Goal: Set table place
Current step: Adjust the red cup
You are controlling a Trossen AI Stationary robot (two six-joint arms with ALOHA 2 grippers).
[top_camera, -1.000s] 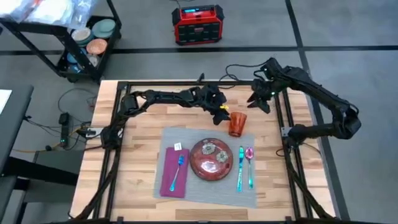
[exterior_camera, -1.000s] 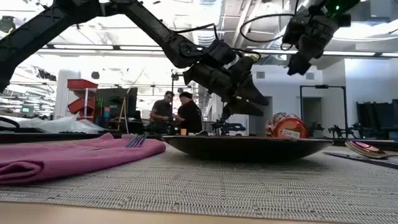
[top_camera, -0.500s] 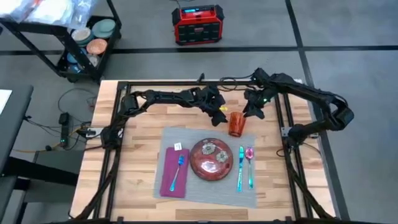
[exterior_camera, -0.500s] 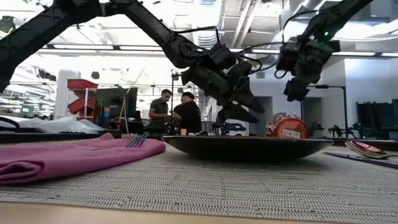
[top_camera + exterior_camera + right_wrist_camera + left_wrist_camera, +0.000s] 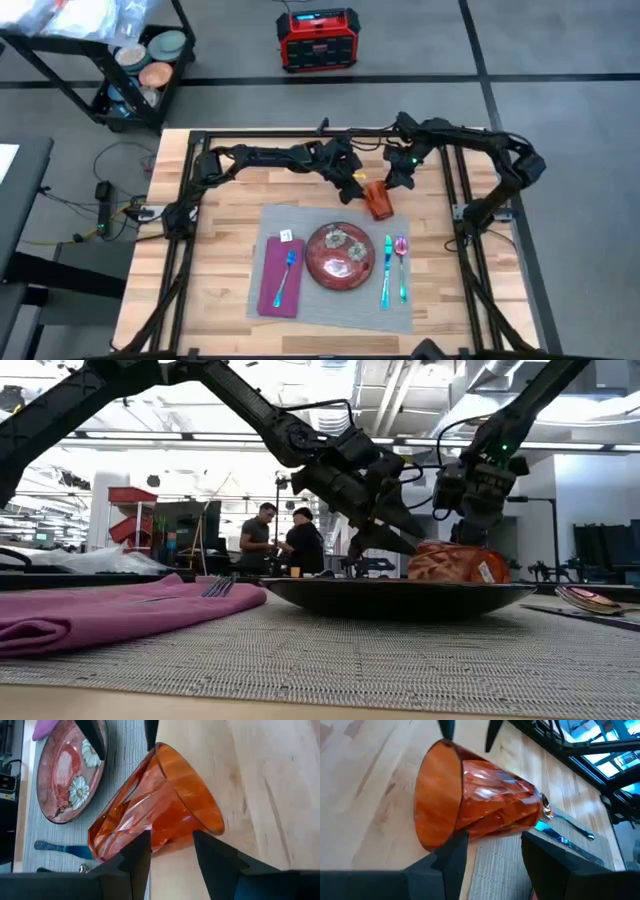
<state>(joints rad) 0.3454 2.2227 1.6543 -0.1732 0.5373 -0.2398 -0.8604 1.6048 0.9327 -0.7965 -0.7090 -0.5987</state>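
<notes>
Your orange cup (image 5: 378,200) lies tipped on its side at the placemat's (image 5: 330,315) far edge; both grippers, left (image 5: 356,183) and right (image 5: 398,178), hang open beside it, holding nothing, so it needs righting

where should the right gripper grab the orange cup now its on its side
The orange cup lies tipped on the table at the placemat's far edge. Probably best pinched across its faceted body from above, near the wider rim, where the right gripper already hovers open.
</notes>
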